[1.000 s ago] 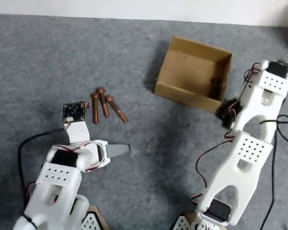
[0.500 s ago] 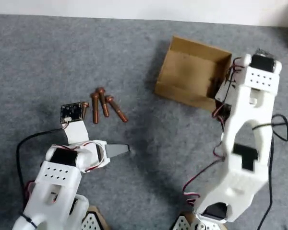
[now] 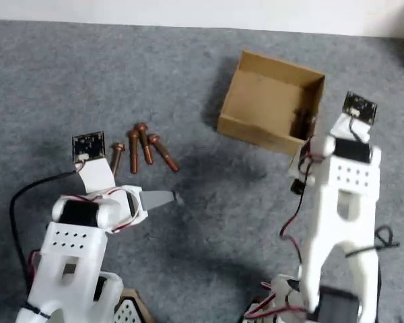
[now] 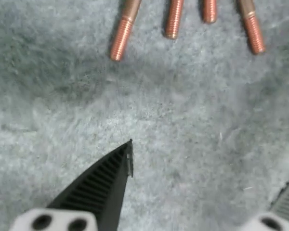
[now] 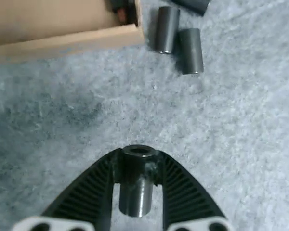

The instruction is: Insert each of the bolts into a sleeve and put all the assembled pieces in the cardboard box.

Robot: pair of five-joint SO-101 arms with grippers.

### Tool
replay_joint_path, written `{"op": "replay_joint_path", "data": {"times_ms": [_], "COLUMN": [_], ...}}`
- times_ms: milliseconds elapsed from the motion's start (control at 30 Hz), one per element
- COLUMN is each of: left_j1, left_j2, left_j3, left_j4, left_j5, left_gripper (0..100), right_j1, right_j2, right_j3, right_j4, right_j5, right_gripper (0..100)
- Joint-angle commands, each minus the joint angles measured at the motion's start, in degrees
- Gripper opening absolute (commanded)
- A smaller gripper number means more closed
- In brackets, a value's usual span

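The right claw (image 5: 137, 156) is clamped on a dark metal sleeve (image 5: 136, 192) with its open bore facing away, probably so that a bolt can be pushed in. Just beyond it, three loose sleeves (image 5: 191, 50) lie beside the cardboard box (image 5: 62, 41). The left claw (image 4: 214, 161) hangs with its fingers spread apart over grey carpet (image 4: 183, 106). Ahead of it, four copper bolts (image 4: 121, 36) lie in a row, seemingly ready for picking.

High camera down over the whole table (image 3: 215, 222); left wrist camera close above the bolts (image 4: 174, 19), right near the cardboard box (image 5: 62, 42).
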Motion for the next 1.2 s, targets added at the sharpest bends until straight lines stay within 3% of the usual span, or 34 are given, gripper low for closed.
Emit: {"op": "replay_joint_path", "data": {"times_ms": [0,200,400,533,733,1033,1167], "left_j1": [-0.8,-4.3,-11.3,-14.3,-16.3,-16.0,-16.0], "left_j2": [5.8,25.8,38.5,43.9,50.7,60.7,66.1], "left_j3": [-6.5,-17.8,-32.2,-42.2,-50.7,-56.1,-60.4], "left_j4": [1.1,1.0,3.0,7.8,8.8,8.8,9.1], "left_j5": [-0.5,-0.8,-6.2,-12.5,-22.4,-37.1,-39.6], "left_gripper": [46,46,46,37,19,17,17], "right_j1": [-0.8,-0.8,-2.8,-7.4,-8.3,-8.5,-8.5], "right_j2": [-7.3,-14.6,-22.7,-28.6,-38.1,-43.6,-43.6], "right_j3": [5.8,18.2,27.9,35.9,42.7,45.6,46.0], "right_j4": [-5.3,-14.5,-21.8,-25.8,-27.3,-27.4,-28.8], "right_j5": [1.6,1.6,1.8,4.7,4.8,5.4,7.4], "right_gripper": [0.5,0.5,0.5,0.5,0.5,0.5,0.5]}}
